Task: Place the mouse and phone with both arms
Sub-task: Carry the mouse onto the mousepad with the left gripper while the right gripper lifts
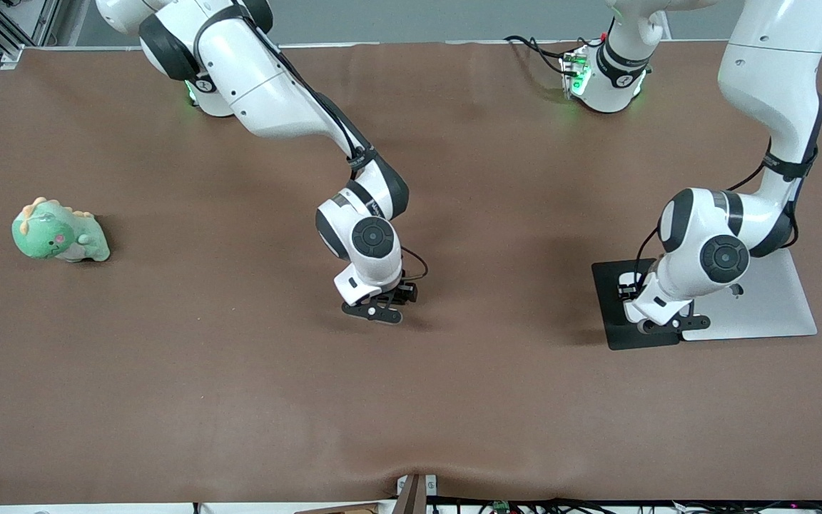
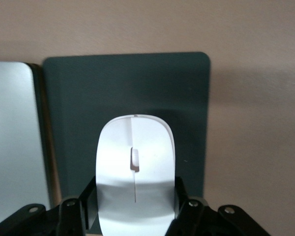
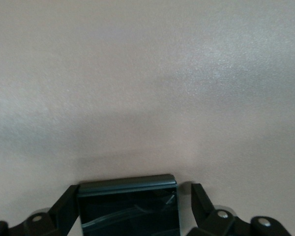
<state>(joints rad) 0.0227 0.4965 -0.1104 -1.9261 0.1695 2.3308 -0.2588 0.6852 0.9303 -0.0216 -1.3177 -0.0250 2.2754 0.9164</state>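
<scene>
The white mouse (image 2: 135, 162) sits between the fingers of my left gripper (image 2: 135, 201), which is shut on its sides just above a dark grey pad (image 2: 88, 98). In the front view the left gripper (image 1: 657, 318) is low over that pad (image 1: 611, 300) and the wrist hides part of the mouse. The black phone (image 3: 128, 206) lies flat on the brown table between the fingers of my right gripper (image 3: 133, 196). One finger touches the phone's edge; the other finger (image 3: 199, 196) stands a little apart from it. The right gripper (image 1: 379, 308) is down at mid-table.
A silver slab (image 1: 768, 307) lies beside the dark pad, toward the left arm's end. A green plush dinosaur (image 1: 60, 232) sits toward the right arm's end of the table.
</scene>
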